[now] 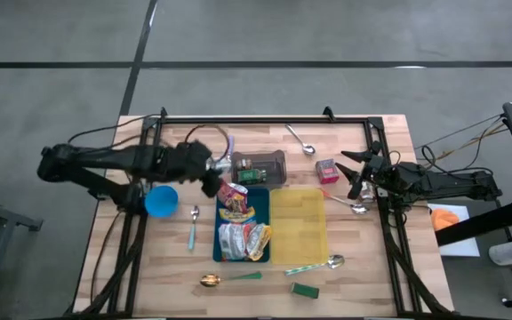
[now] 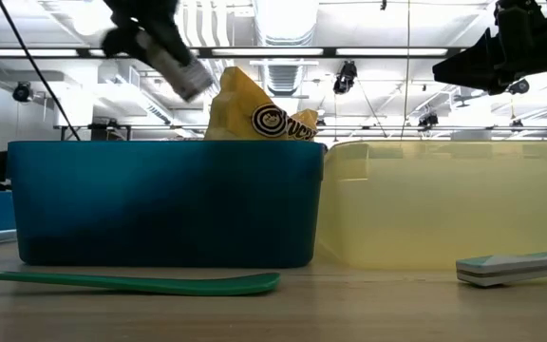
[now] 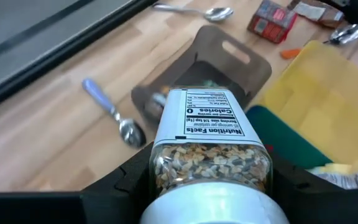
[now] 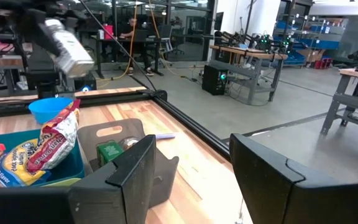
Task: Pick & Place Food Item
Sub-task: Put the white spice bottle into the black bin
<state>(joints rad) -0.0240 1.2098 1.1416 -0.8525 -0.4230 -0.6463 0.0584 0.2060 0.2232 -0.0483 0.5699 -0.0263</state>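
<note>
**Seasoning jar held above a cluttered wooden table**

A light wooden table [image 1: 363,276] edged by a black frame is seen on a grey floor; benches, monitors and ceiling lights fill the room beyond. A seasoning jar [image 3: 211,146] is clamped in the left gripper [image 1: 210,169], above the table near the brown container [image 1: 269,164] and blue bin [image 1: 260,204]. The right gripper [image 1: 356,175] is held with fingers apart at the table's right side, empty.

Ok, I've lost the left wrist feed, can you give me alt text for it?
The left gripper holds a clear spice jar with a white cap and nutrition label, above a brown tray. A blue-handled spoon lies on the wooden table, beside the tray.
</note>
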